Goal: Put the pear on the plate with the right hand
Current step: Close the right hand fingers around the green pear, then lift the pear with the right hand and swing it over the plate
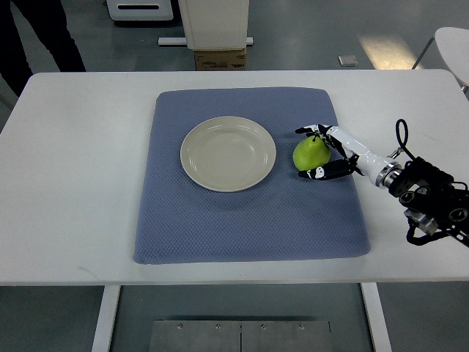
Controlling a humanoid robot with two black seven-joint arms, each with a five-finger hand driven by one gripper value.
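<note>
A white table (pixel 73 183) seen from steeply above carried a blue mat (pixel 249 227), and on the mat sat an empty cream plate (pixel 228 153), slightly left of the mat's middle. Just to the right of the plate, close to its rim but apart from it, a green pear (pixel 311 154) stood on the mat with its stem end pointing up and away from the camera.

The right hand (pixel 327 152) reached in from the right edge of the picture, its white forearm running diagonally up and to the left from a black wrist assembly near the table's right side. The fingers were curled around the pear from the right: dark fingertips (pixel 306 131) hooked over its top, and another digit wrapped under its near side. They appeared clamped on the fruit, though whether the grip was firm could not be told. The pear seemed to rest on the mat, not yet lifted.

The step in hand looked like the grasp itself, with the carry not yet begun. The next move would call for lifting the pear clear of the mat, shifting it a short way left over the plate's rim, lowering it to the centre, and spreading the fingers.

The left hand was out of view. A person's dark trouser legs (pixel 44 37) showed at the upper left, beyond the table.
</note>
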